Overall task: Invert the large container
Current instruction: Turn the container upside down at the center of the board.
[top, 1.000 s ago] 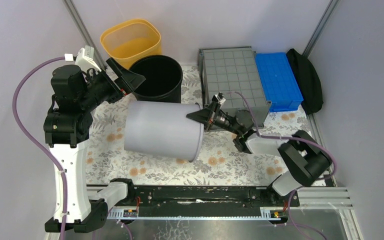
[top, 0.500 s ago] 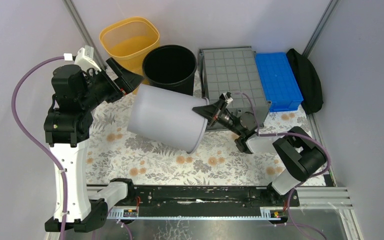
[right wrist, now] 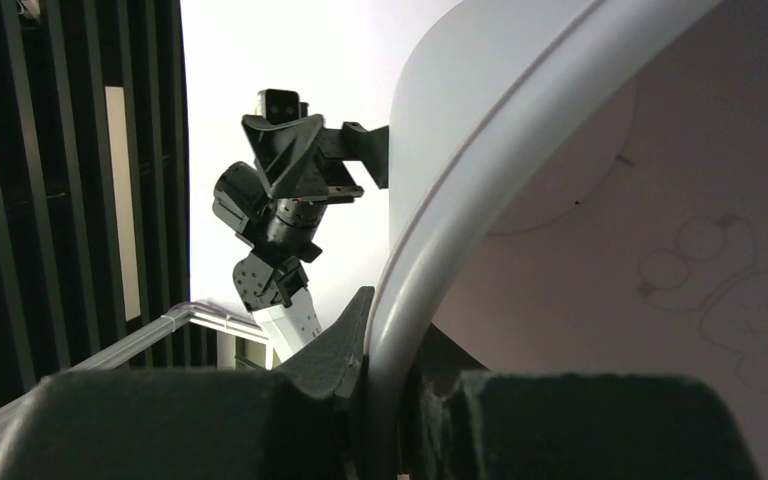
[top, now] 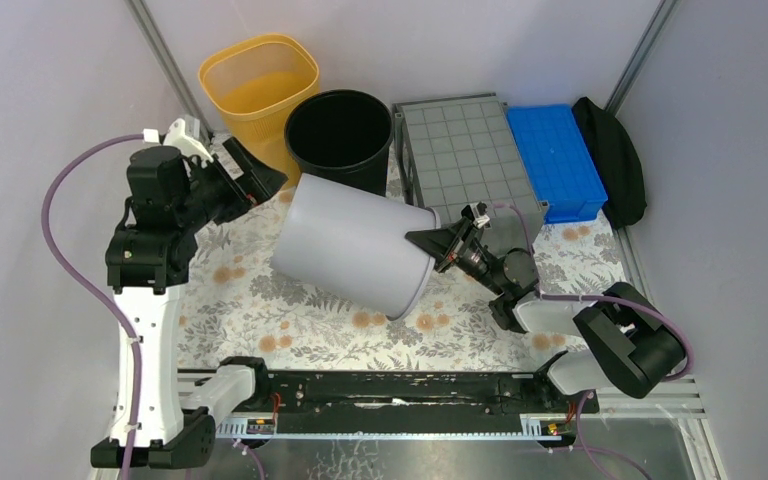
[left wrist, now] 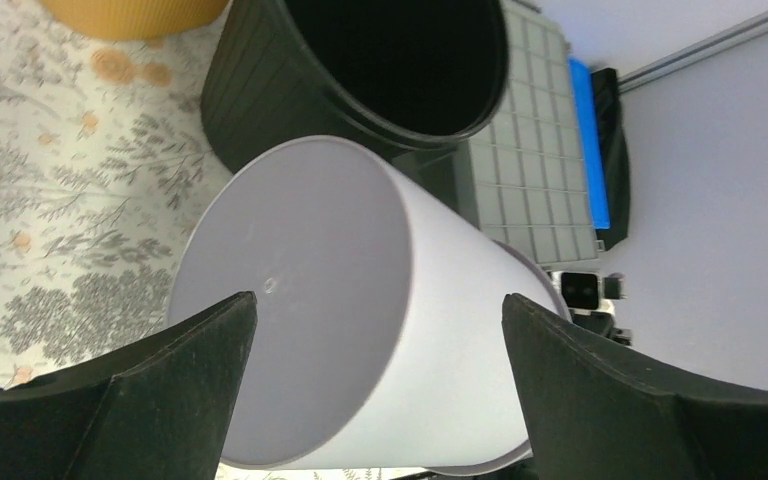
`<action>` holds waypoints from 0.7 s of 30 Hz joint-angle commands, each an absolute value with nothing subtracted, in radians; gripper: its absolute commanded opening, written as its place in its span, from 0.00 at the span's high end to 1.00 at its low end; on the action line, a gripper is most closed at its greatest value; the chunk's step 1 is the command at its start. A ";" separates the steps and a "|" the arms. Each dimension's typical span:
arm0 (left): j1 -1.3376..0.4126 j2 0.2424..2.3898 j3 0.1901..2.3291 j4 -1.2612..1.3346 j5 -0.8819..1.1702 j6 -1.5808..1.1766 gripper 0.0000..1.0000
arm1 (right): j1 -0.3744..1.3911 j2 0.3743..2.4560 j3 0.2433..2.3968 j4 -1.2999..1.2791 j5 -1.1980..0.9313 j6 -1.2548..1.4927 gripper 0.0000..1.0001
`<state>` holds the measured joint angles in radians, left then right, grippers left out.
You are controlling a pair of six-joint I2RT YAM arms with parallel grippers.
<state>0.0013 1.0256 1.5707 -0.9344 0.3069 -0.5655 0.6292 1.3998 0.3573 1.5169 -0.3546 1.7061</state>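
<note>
Dark-grey crate: rectangular, at the back of the table, right of centre; square-gridded face turned up; blue ribbed tray [top: 558,160] just beside its right wall, black round bucket [top: 340,135] just off its left end; neither arm touches it.

Right gripper [top: 432,246]: clenched on the rim of the light-grey bucket [top: 350,250]; from the right wrist view the pale rim runs straight down between the two dark fingers, one inside the mouth, one outside; firm pinch.

Large container (the light-grey bucket): lying over on its side, tilted, mouth towards the right arm, flat base towards the left arm; from above, its upper edge overlaps the black bucket's near wall; whether it touches that bucket or rests on the floral mat [top: 260,300] I cannot tell.

Left gripper [top: 265,180]: released, jaws spread wide; in the left wrist view its fingers [left wrist: 190,350] stand either side of the grey bucket's base with clear gaps; holds nothing; it sits at the bucket's base end, near the yellow bin.

Yellow bin [top: 258,85]: upright, back left, just behind and left of the black bucket; open and mouth up.

Black bundle [top: 615,160]: against the right wall, just beyond the blue tray; what it is I cannot make out.
</note>
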 commanded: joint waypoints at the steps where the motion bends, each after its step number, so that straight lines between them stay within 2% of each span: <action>1: 0.009 0.982 1.507 -0.878 0.245 -0.540 0.00 | 0.631 1.358 0.360 1.706 -0.301 1.695 1.00; 13: 0.009 0.928 1.469 -0.892 0.126 -0.522 0.00 | 0.721 1.444 0.427 1.706 -0.281 1.654 1.00; 21: 0.009 0.868 1.457 -0.924 -0.062 -0.513 0.00 | 0.802 1.577 0.544 1.706 -0.248 1.622 1.00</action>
<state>0.0013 0.9176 1.4593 -0.9421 0.0597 -0.5320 0.7578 1.5463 0.4397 1.5200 -0.2951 1.6375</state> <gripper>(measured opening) 0.997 0.159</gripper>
